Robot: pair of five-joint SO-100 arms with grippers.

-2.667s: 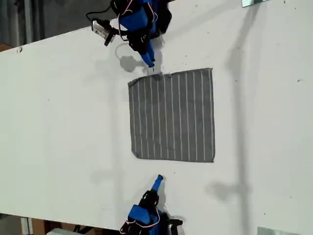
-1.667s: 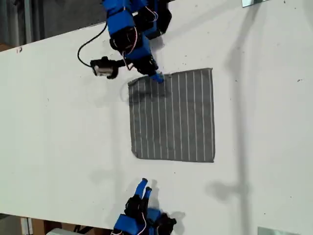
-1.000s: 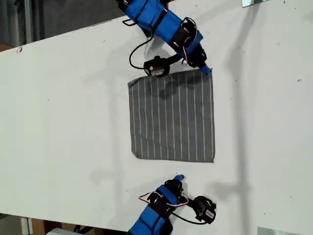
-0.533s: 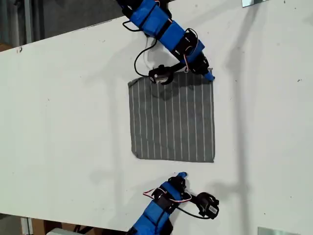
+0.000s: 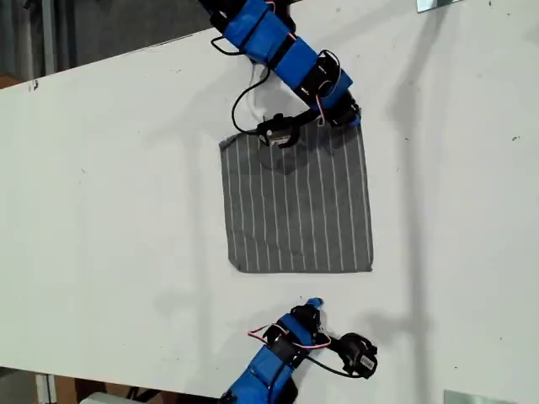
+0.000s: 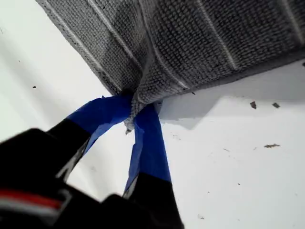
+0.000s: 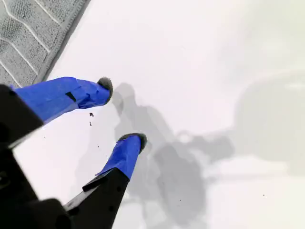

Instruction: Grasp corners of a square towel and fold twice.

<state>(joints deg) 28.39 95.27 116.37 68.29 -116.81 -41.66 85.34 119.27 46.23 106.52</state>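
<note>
The grey white-striped towel (image 5: 295, 202) lies flat on the white table (image 5: 109, 194). At its upper right corner (image 5: 358, 124) in the exterior view, my first gripper (image 5: 354, 118) is shut on the cloth. The first wrist view shows the blue fingers (image 6: 147, 143) pinching the bunched corner (image 6: 139, 95) of the towel (image 6: 200, 43), which rises slightly there. My second gripper (image 5: 313, 301) stands open below the towel's lower edge in the exterior view, apart from it. Its fingertips (image 7: 106, 86) hover over bare table, with the towel's edge (image 7: 28, 33) off to one side.
The first arm's wrist camera (image 5: 276, 131) hangs over the towel's upper edge in the exterior view. The table's edge (image 5: 101, 57) runs across the exterior view's upper left. Metal pieces sit at the exterior view's top right (image 5: 438, 4) and bottom right (image 5: 476, 397).
My first arm swung from the towel's upper left corner to its upper right corner in the exterior view and shut on it, shifting the towel slightly. My second arm turned toward the exterior view's right.
</note>
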